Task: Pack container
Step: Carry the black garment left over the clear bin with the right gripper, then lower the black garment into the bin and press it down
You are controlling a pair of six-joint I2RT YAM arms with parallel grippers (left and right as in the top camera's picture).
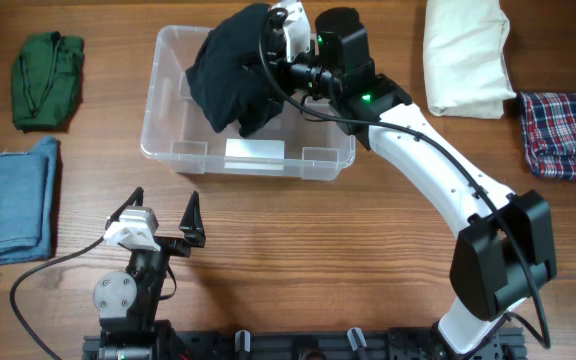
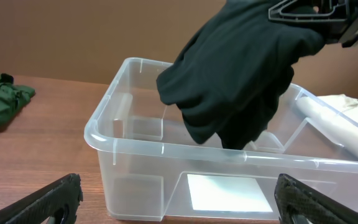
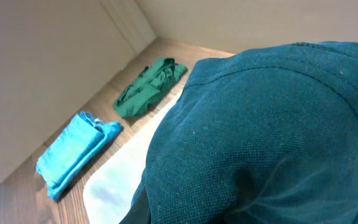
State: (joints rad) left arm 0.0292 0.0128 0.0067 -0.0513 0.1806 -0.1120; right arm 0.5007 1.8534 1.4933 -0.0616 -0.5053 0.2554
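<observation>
On the wooden tabletop (image 1: 368, 230), the clear container (image 1: 164, 100) sits by the far edge, left of middle. A black garment (image 1: 230, 75) hangs into it, clamped in the right pincer (image 1: 271, 55). The left pincer (image 1: 161, 210) gapes wide near the near edge, holding nothing.

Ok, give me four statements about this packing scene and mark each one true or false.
1. The right gripper holds a dark garment over the clear container. True.
2. The fingers of the left gripper are shut. False: they stand wide open and empty.
3. The green cloth lies inside the container. False: it lies on the table, left of the container.
4. A plaid cloth lies near the table's right edge. True.
</observation>
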